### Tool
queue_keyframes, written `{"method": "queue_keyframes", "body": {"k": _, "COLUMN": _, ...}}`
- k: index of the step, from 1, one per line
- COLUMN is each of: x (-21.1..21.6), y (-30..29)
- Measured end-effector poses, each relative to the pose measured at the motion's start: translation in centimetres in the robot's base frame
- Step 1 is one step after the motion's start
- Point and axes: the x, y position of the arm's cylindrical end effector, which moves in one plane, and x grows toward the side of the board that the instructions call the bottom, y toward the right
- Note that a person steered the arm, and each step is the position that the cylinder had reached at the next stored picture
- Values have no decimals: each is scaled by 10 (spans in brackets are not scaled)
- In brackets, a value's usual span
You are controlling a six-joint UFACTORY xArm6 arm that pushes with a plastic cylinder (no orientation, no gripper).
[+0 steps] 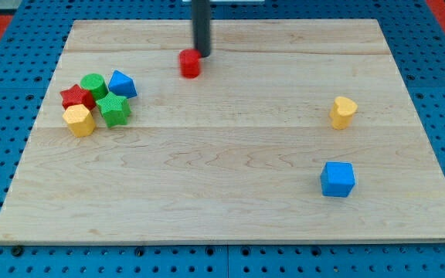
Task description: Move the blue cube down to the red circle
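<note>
The blue cube (337,179) sits at the view's lower right of the wooden board (230,216). The red circle block (190,64) stands at the view's top centre. My tip (202,55) is at the red circle's upper right edge, touching or nearly touching it, far from the blue cube. The rod rises from there out of the view's top.
A yellow block (343,112) lies at the right, above the blue cube. A cluster at the left holds a red star (75,96), a green cylinder (93,83), a blue block (121,84), a green star (113,109) and a yellow block (79,120).
</note>
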Motion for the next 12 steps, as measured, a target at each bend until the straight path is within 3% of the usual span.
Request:
{"method": "queue_keyframes", "body": {"k": 1, "x": 45, "y": -49}}
{"method": "queue_keyframes", "body": {"k": 2, "x": 46, "y": -26}}
{"method": "queue_keyframes", "body": {"k": 4, "x": 64, "y": 206}}
{"method": "queue_keyframes", "body": {"k": 5, "x": 91, "y": 296}}
{"method": "queue_keyframes", "body": {"k": 6, "x": 132, "y": 273}}
{"method": "queue_keyframes", "body": {"k": 7, "x": 125, "y": 196}}
{"method": "queue_keyframes", "body": {"k": 8, "x": 96, "y": 80}}
{"method": "queue_keyframes", "body": {"k": 9, "x": 72, "y": 21}}
{"method": "queue_keyframes", "body": {"k": 10, "x": 101, "y": 84}}
{"method": "queue_keyframes", "body": {"k": 12, "x": 209, "y": 297}}
